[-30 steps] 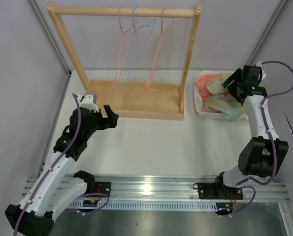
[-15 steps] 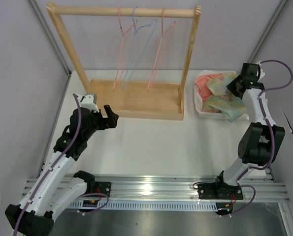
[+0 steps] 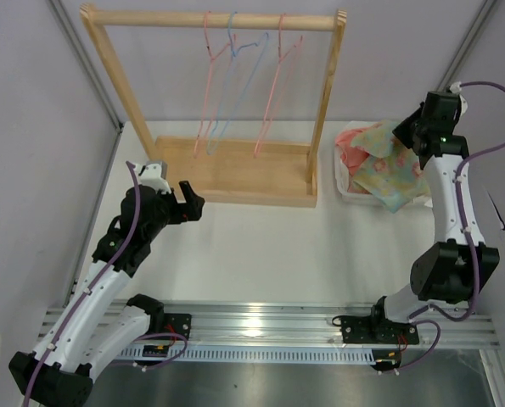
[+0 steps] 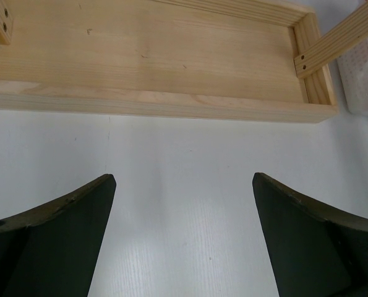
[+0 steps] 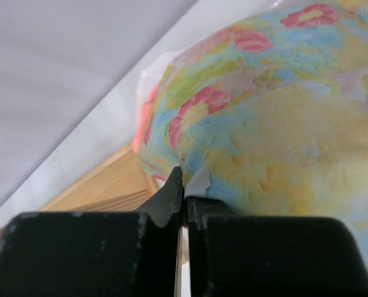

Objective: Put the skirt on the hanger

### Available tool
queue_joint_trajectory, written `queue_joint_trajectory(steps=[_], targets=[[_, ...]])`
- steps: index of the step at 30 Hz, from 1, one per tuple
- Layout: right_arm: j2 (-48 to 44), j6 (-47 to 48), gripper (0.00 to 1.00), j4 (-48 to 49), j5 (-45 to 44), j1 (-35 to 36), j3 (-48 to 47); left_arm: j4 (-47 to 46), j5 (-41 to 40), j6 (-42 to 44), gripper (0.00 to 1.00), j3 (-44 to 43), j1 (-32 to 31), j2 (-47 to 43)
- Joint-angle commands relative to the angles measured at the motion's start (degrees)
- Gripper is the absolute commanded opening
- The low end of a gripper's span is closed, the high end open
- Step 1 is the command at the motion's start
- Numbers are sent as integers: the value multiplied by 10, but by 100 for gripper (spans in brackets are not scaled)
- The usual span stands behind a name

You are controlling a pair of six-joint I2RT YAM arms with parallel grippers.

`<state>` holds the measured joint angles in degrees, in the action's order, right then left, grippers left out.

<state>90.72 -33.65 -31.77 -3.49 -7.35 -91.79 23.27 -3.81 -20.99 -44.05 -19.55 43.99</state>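
**Top view:** the small pastel yellow, blue and green flower-print skirt [image 3: 386, 168] is seen pinched at its upper edge by the right claw [image 3: 409, 136]. It is draped over the white bin [image 3: 344, 193], well apart from the thin pink wire hanger [image 3: 272, 97] on the wooden rack [image 3: 235, 174].

**Left wrist view:** the left claw [image 4: 184, 235] is spread wide and empty above the white tabletop [image 4: 184, 154].

**Right wrist view:** the jaws are shown shut tight on a fold of cloth.

The skirt is judged light and limp, likely to sag and bunch; a hold along one edge is favoured.
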Motion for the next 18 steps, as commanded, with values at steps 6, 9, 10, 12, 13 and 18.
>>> queue_joint_trajectory(steps=[6, 9, 10, 12, 13, 18], targets=[[-169, 7, 0, -32, 8, 51, -81, -17, 21, -4, 99, -14, 3, 2], [-221, 3, 0, -45, 15, 72, -84, -16, 22, -3, 99, -14, 3, -3], [-234, 7, 0, -52, 16, 93, -90, -16, 22, -3, 99, -15, 3, -6], [-271, 8, 0, -68, 21, 111, -95, -16, 23, -2, 99, -16, 3, -11], [-283, 6, 0, -71, 28, 114, -94, -16, 24, -2, 99, -18, 3, -13], [-334, -14, 0, -78, 141, 129, -94, -16, 32, -7, 99, -22, 3, -19]])
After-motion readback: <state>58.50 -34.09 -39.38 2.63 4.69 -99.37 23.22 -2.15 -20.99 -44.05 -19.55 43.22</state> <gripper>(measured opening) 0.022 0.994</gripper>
